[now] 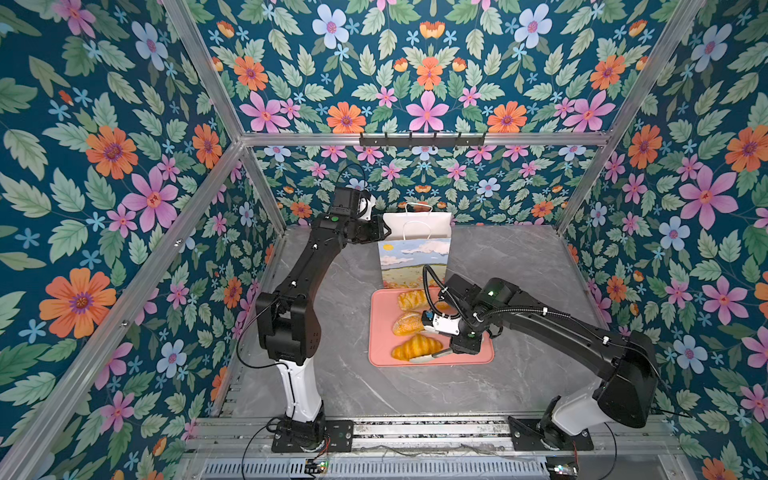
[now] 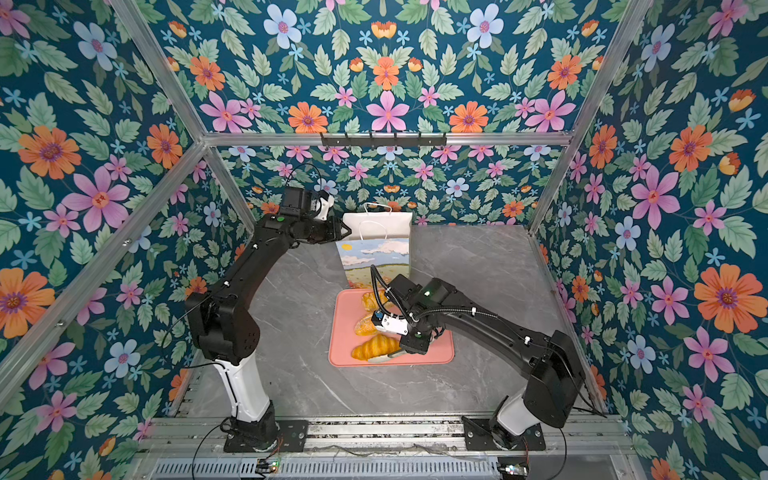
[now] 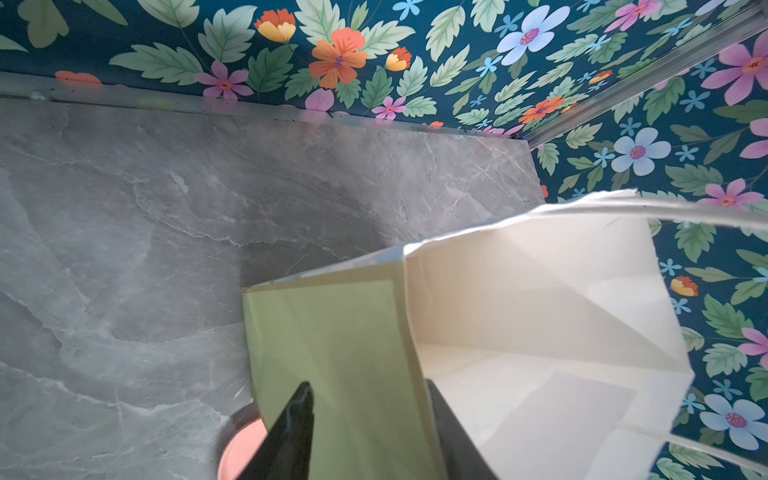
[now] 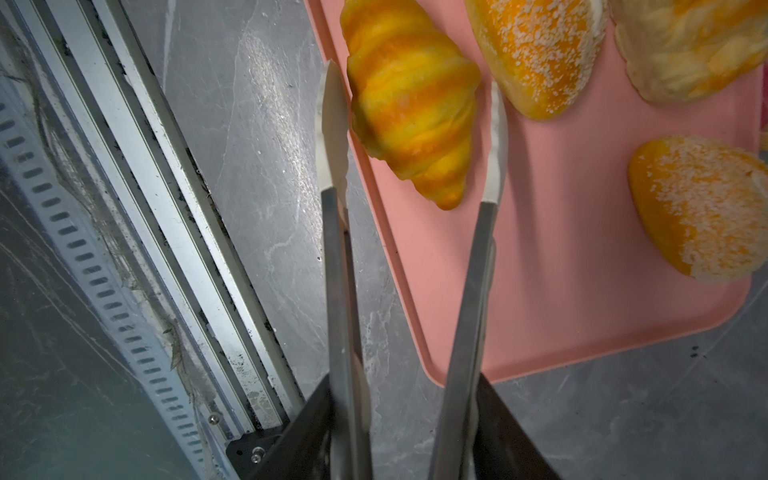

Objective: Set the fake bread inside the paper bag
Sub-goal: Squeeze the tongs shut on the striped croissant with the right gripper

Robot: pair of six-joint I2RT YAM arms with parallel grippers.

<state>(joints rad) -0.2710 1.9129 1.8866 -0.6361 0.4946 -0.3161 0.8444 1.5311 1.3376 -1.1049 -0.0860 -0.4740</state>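
On the pink tray (image 4: pixel 582 311), the nearest croissant (image 4: pixel 411 112) was straddled, long axis along the tongs (image 4: pixel 336 291) clamped in the right end effector (image 4: pixel 409 432); the upright paper bag (image 3: pixel 519 299) behind had the left end effector (image 3: pixel 370 411) part open at its upper left edge.

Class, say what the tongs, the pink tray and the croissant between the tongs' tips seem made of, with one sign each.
The tongs: brushed grey metal arms, matte whitish tips, maybe silicone. The pink tray: probably silicone or soft plastic, matte, rounded rim. The croissant: likely painted foam, smooth skin, overly even orange stripes.
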